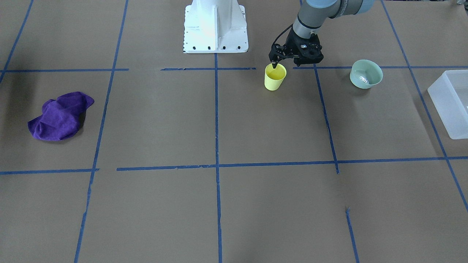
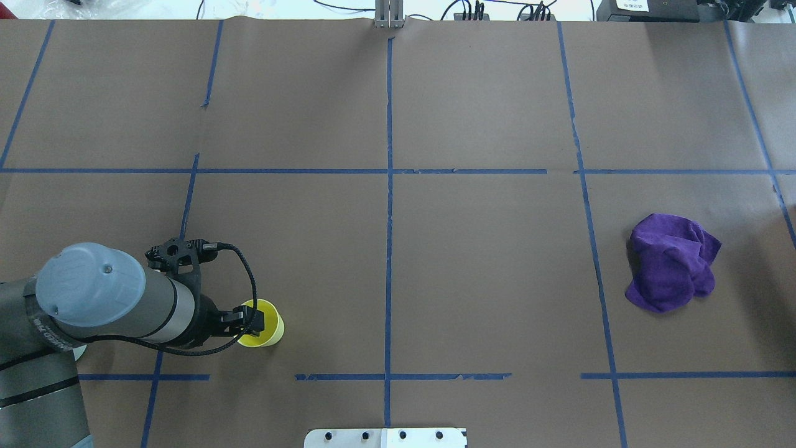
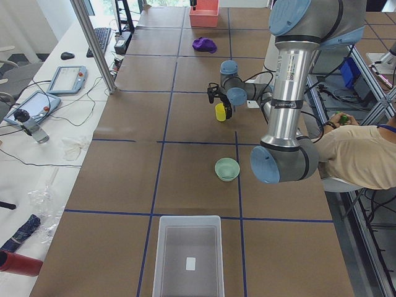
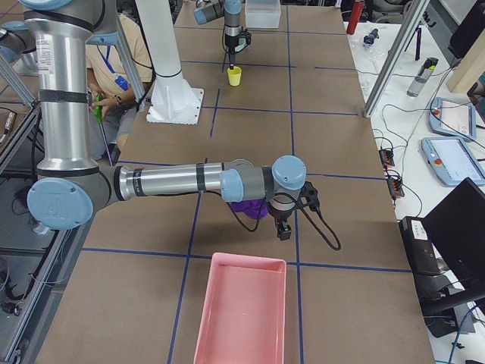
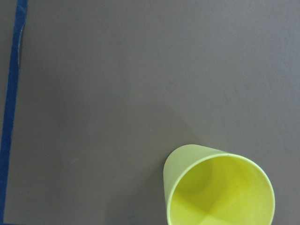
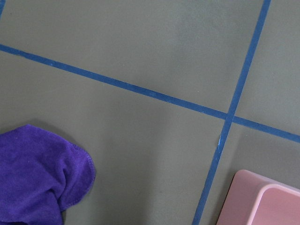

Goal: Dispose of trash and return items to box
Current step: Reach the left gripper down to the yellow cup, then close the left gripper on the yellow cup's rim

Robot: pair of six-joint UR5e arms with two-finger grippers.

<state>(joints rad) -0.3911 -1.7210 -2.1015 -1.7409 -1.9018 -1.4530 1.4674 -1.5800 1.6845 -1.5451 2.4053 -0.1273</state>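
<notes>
I've got the left fingers (image 1: 274, 63) right at the upright cup (image 1: 274, 78), on its upper-frame rim; clenched or released, I can't tell.

The purple cloth (image 4: 246, 206) lies crumpled mid-counter (image 4: 341, 136), partly hidden behind the near arm's wrist. That arm's right tool (image 4: 283, 230) hangs pointing down just beside the cloth, on the side nearer me; I can't make out its grip. Closer than the cloth sits a pink tray (image 4: 241, 311). Well beyond the cloth stands a yellow cup (image 4: 235, 76), the far left tool (image 4: 233, 51) right above it, and a frosted box (image 4: 264, 15) farther back.
</notes>
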